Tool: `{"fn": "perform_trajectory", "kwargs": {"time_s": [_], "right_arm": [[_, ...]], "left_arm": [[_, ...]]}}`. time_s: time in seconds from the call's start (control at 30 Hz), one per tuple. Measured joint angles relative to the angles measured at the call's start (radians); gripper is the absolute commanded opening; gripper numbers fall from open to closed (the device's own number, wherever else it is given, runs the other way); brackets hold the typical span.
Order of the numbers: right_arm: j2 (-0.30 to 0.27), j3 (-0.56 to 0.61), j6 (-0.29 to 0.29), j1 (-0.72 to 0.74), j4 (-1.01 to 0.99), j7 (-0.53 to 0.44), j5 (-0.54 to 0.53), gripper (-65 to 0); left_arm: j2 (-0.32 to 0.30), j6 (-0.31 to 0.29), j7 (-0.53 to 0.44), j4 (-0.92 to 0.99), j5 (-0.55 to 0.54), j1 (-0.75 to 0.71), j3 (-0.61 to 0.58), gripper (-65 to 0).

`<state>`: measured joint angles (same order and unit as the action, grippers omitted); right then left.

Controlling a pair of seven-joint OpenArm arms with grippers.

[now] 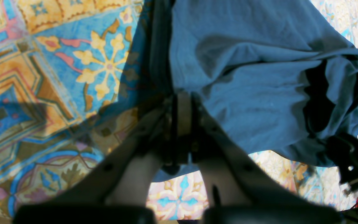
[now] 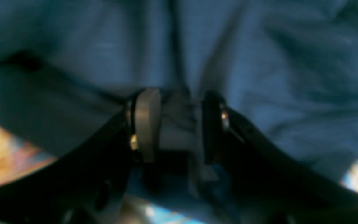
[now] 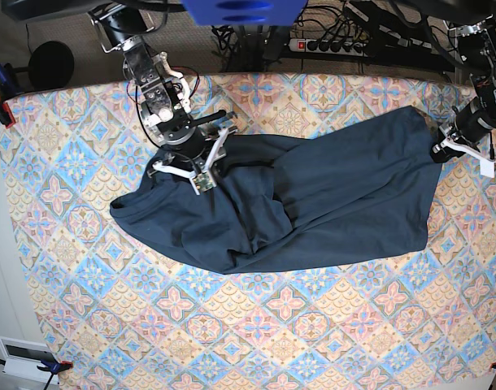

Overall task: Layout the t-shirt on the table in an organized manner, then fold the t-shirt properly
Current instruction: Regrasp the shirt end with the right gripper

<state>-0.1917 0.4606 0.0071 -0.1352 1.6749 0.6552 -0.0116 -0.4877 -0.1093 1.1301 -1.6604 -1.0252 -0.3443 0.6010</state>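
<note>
Below the pads of the right gripper sits a bunched fold of the shirt, the jaws part-open and not yet pinching cloth, so this arm does not yet hold its end of the garment. Beneath that gripper the fabric gathers into ridges and loose folds, the cloth lying at rest rather than being pulled up or dragged. Outward from there the shirt runs as a long dark band across the table, wrinkled near the right gripper and smoother toward the far end. At that far end the left gripper has its jaws pressed together; the left wrist view shows the fingers meeting at the shirt's edge, so it appears to clamp a thin hem there, though the pinch itself is in shadow. Holding this end while the right gripper reaches for the other probably serves to stretch the garment flat, so the work looks to be in the laying-out step, with folding not yet begun. Beyond the shirt the patterned cloth is bare on every side, with cables and a power strip past the table's far edge.
</note>
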Motion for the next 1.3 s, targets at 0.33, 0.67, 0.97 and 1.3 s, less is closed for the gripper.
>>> {"fn": "perform_trajectory", "kwargs": {"time_s": [0.33, 0.67, 0.97, 1.3], "right_arm": [[-0.008, -0.301, -0.013, 0.004, 0.001, 0.0, -0.024, -42.1], [-0.026, -0.321, -0.012, 0.002, -0.003, 0.001, -0.558, -39.4], [-0.022, -0.362, -0.011, 0.002, -0.032, 0.067, -0.588, -30.9], [-0.025, -0.382, -0.012, 0.003, -0.08, 0.072, -0.581, -30.9]], "left_arm": [[0.0, 0.0, 0.0, 0.0, 0.0, 0.0, 0.0, -65.0], [0.0, 0.0, 0.0, 0.0, 0.001, 0.0, 0.0, -65.0], [0.0, 0.0, 0.0, 0.0, 0.001, 0.001, 0.0, -65.0], [0.0, 0.0, 0.0, 0.0, 0.0, 0.0, 0.0, -65.0]]}}
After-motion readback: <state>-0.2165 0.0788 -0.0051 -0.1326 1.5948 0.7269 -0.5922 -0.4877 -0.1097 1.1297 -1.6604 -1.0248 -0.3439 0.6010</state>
